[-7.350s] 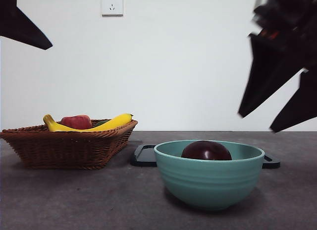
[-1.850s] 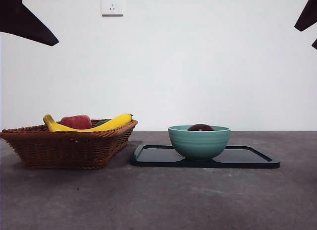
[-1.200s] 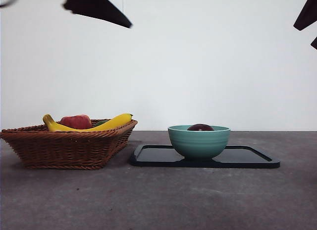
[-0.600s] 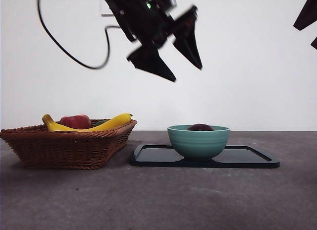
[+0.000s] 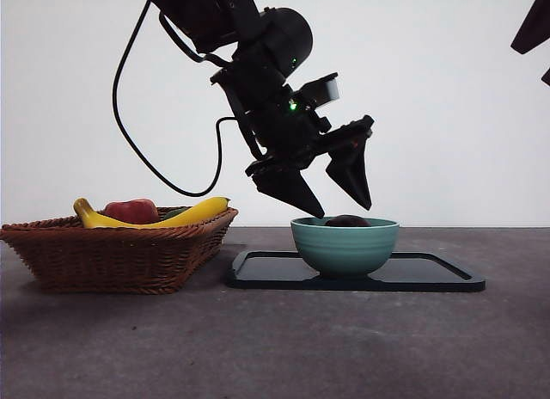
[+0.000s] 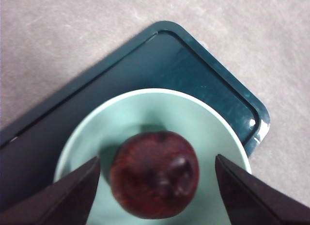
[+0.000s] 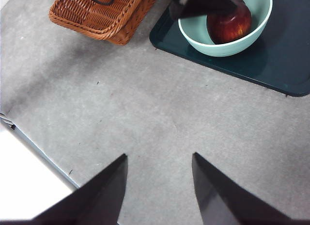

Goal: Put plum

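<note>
Front view shows only the plum's (image 5: 348, 220) top above the bowl (image 5: 345, 246) rim; left wrist view shows it whole, round, no long axis, between the left gripper's (image 6: 157, 184) wide-spread jaws.

The plum (image 6: 155, 174) is glossy dark maroon, nearly black, inside a pale teal bowl (image 5: 345, 247) with faint ribbed bands. The tray (image 5: 430, 274) is dark teal-black. The wicker basket (image 5: 116, 253) is woven brown, holding a yellow banana (image 5: 193, 213) and red apple (image 5: 132, 211). The tabletop (image 5: 275, 347) is mottled grey.
</note>
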Tool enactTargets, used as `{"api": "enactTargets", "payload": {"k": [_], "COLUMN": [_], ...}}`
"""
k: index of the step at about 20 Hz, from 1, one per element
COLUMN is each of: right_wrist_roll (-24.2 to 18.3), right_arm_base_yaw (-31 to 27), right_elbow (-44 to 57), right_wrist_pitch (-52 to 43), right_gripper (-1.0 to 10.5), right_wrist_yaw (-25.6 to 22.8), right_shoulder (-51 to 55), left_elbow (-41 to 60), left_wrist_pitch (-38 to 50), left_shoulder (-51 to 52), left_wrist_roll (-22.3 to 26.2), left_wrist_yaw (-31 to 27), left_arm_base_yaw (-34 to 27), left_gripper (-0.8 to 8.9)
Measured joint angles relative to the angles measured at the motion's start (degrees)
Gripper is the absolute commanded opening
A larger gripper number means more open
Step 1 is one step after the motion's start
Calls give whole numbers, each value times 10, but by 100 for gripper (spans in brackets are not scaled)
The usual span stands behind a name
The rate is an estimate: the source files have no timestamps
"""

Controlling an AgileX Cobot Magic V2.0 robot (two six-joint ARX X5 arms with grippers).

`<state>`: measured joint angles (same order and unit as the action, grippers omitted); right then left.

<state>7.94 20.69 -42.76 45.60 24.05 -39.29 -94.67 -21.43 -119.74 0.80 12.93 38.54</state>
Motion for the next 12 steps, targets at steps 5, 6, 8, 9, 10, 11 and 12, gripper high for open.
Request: {"api": "enactTargets", "payload": {"k": [5, 6, 8, 9, 10, 11, 12], "right_wrist_roll": [0, 1, 4, 5, 5, 5, 5], "right_arm_base_yaw": [0, 0, 0, 0, 0, 0, 0], "right_elbow": [0, 0, 0, 0, 0, 0, 0], "right_wrist_pitch": [0, 0, 0, 0, 0, 0, 0], "right_gripper": [213, 213, 213, 213, 213, 213, 213], "right_wrist_yaw": [2, 3, 4, 4, 8, 13, 13], "right_shoulder": [0, 0, 0, 0, 0, 0, 0], "left_elbow": [0, 0, 0, 0, 0, 0, -1], "left_wrist_pitch": [1, 1, 1, 1, 0, 2, 3], "left_shoulder": [-4, -7, -16, -21, -24, -26, -29], "left_wrist_roll": [17, 17, 17, 18, 19, 19, 19], "left_wrist_yaw": [-11, -11, -12, -12, -12, -12, -12], "left_arm_base_yaw": [10, 11, 11, 11, 11, 11, 12], "left_gripper": [375, 375, 375, 375, 375, 375, 375]}}
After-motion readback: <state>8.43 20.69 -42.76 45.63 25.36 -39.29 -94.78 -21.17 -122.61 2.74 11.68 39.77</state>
